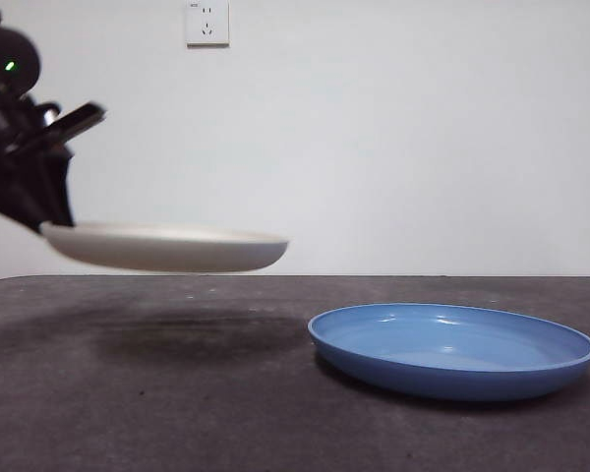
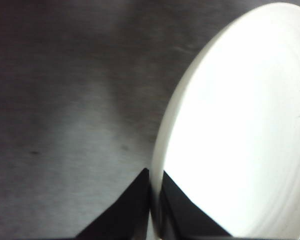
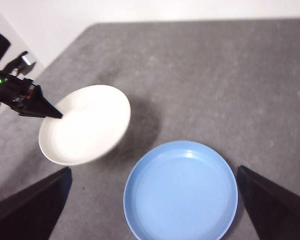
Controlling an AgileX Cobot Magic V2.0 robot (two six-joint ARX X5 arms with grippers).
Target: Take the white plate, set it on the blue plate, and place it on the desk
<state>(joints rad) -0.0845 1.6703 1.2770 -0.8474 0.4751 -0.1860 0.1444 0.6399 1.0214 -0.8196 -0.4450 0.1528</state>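
Note:
The white plate (image 1: 167,246) hangs level above the desk (image 1: 177,393), casting a shadow below it. My left gripper (image 1: 49,216) is shut on its rim at the left side; in the left wrist view the jaws pinch the plate's edge (image 2: 155,200) and the white plate (image 2: 240,135) fills the right side of the frame. The blue plate (image 1: 452,349) rests on the desk to the right, apart from the white one. From above, the right wrist view shows the white plate (image 3: 85,125), the blue plate (image 3: 180,192) and the left gripper (image 3: 52,112). My right gripper (image 3: 155,220) is open, high above the blue plate.
A white wall with a socket (image 1: 206,22) stands behind the desk. The desk's far edge (image 3: 200,21) meets the wall.

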